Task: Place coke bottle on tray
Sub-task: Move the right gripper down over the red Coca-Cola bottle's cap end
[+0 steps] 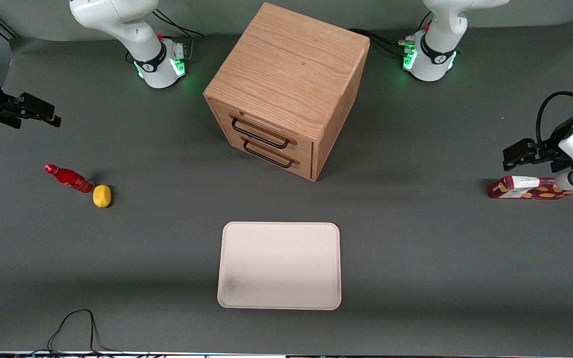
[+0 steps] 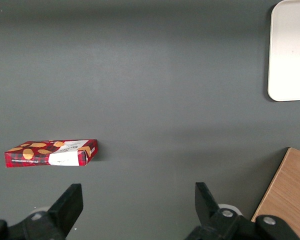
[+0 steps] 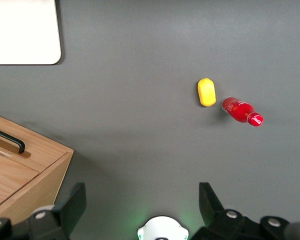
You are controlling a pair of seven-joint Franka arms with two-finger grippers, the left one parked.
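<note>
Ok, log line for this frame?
stage: pre-reach | hand: open, high above table | coke bottle: lying beside lemon | tray: holds nothing

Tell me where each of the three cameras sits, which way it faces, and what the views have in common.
Front view: high, facing both arm bases across the table; shows the drawer cabinet, tray, coke bottle, lemon, carton, and the gripper raised at the working arm's end.
Left wrist view: looks down past its own open fingers at the carton.
Right wrist view: looks down past the open gripper at the bottle and lemon.
Shared: both wrist views catch a tray corner and a cabinet edge.
</note>
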